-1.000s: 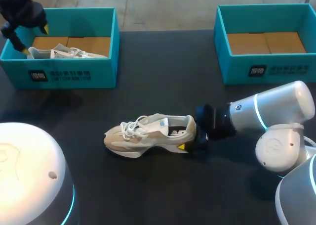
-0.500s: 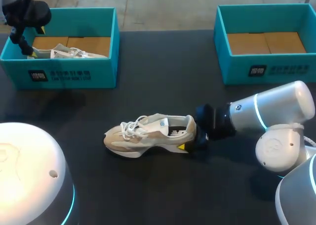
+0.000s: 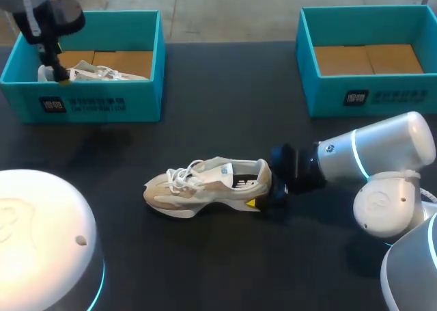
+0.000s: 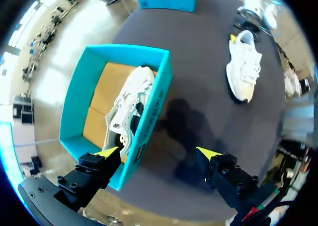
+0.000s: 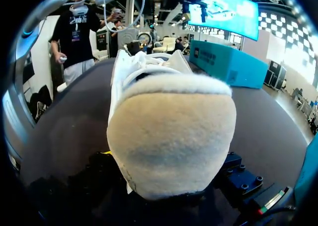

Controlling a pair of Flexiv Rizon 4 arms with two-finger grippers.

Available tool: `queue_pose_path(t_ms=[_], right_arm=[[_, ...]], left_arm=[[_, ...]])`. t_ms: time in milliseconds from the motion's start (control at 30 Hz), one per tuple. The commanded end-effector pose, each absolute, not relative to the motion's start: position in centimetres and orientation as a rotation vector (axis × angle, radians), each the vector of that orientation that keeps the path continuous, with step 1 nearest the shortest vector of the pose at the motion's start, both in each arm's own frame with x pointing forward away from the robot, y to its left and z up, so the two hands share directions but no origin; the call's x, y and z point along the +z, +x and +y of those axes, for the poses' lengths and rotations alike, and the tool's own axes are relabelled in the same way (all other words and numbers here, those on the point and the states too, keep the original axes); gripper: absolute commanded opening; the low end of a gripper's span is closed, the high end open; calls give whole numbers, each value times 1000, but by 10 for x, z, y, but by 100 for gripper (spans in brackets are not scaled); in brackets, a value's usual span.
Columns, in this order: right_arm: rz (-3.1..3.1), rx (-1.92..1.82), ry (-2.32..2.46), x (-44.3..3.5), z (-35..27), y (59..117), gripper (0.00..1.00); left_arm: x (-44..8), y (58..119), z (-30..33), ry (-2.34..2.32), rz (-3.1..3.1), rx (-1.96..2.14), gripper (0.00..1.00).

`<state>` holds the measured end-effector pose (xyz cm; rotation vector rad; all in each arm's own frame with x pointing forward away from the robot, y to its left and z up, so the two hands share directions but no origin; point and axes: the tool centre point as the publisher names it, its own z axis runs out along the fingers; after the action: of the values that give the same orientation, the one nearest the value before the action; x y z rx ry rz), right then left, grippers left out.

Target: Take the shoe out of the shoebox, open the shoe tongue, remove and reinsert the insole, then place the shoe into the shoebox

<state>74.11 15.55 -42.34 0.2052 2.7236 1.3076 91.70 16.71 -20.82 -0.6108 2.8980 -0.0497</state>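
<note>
A beige and white shoe (image 3: 205,184) lies on its sole in the middle of the dark table, toe pointing left. My right gripper (image 3: 270,191) is shut on its heel. In the right wrist view the heel (image 5: 171,131) fills the space between the black fingers (image 5: 241,175). A second white shoe (image 3: 95,72) lies in the left teal shoebox (image 3: 102,104). My left gripper (image 3: 56,73) hangs open above that box's left end. From the left wrist, one yellow tip stands over the box's corner and the other over the table, with the boxed shoe (image 4: 126,107) ahead.
An empty teal shoebox (image 3: 369,96) with a brown cardboard floor stands at the back right. My right arm's white body (image 3: 382,160) lies low over the table's right side. Bare dark tabletop (image 3: 225,106) lies between the two boxes.
My left gripper has swung right over the left box, staying at the same height. The right gripper and the shoe on the table have not moved.
</note>
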Motion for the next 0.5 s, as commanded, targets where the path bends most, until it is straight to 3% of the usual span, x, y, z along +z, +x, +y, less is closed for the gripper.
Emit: queue_pose_path(t_ms=[33, 500], right_arm=[[2727, 1295, 210, -424, 158, 740, 0], [2727, 1295, 210, -424, 158, 740, 0]], left_arm=[[-203, 911, 158, -847, 2812, -61, 100], [-204, 893, 133, -1446, 2511, -217, 100]])
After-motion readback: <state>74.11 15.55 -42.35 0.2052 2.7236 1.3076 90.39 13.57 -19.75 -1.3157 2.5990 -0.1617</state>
